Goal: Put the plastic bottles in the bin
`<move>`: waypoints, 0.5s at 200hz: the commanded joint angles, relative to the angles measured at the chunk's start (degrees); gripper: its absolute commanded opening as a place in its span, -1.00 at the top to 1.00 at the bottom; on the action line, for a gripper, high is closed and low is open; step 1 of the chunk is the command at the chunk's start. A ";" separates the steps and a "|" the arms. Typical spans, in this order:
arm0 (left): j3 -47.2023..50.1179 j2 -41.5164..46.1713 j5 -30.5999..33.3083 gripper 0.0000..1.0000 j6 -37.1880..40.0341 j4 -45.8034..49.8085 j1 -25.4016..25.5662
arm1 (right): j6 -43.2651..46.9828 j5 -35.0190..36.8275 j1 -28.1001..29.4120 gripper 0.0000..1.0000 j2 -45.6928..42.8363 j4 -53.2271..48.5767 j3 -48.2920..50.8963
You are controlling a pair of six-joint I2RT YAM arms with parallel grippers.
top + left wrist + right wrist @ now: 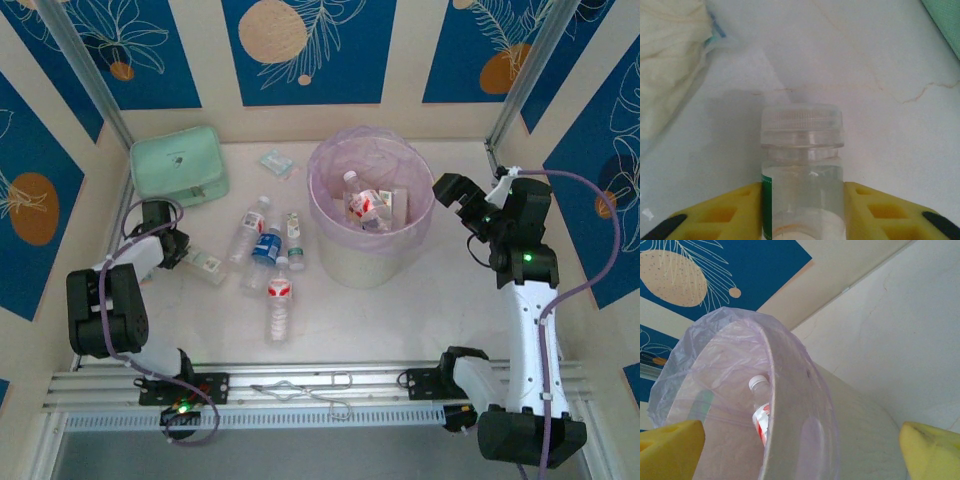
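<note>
left pincer (192, 256): low over the left side of the counter (420, 320), closed in on a bottle; yellow fingers (725, 212) press against both sides of its body, with nothing else between them.
gripped bottle (802, 175): clear, with a see-through cap and a strip of green label along its left edge in the left wrist view; cap points away from the pincer; sits down at counter level in the top view, though cannot tell whether it rests on the surface or is just clear of it.
right pincer (462, 200): raised just beside the right rim of the bin, spread wide, holds nothing; in the right wrist view its two yellow fingers stand far apart at the lower corners, facing the bin's rim and wall.
bin (360, 262): round, white, lined with a translucent pink bag folded over the rim; stands upright at the middle rear of the counter, between the two arms.
binned bottles (368, 205): several heaped at the bottom, with red and white labels and white caps; one red-labelled bottle shows through the bin's open mouth in the right wrist view.
loose bottles (266, 247): a small cluster lying on the counter left of the bin, between it and the left pincer; blue, green and red labels among them, the red one nearest the arm bases.
pouch (180, 165): mint-green, flat in the rear left corner, apart from the bottles.
packet (277, 162): small, clear, near the back wall between pouch and bin.
</note>
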State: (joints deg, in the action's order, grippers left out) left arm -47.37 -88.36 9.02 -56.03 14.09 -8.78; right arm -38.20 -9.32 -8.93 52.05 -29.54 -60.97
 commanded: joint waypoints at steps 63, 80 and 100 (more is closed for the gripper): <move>-6.00 9.70 2.92 0.33 6.04 8.22 -0.57 | -1.13 -2.84 -1.07 -1.00 -0.06 1.19 0.95; -8.41 13.46 2.32 0.37 8.84 9.48 -0.54 | -2.10 -5.01 -2.07 -0.99 0.62 1.23 0.68; -12.66 16.44 -0.30 0.51 10.17 11.73 -0.43 | -3.51 -7.92 -3.10 -0.99 1.47 2.45 1.09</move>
State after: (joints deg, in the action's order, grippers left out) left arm -54.52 -75.90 10.28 -49.74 22.15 -8.78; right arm -39.59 -12.53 -10.94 52.66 -28.84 -60.60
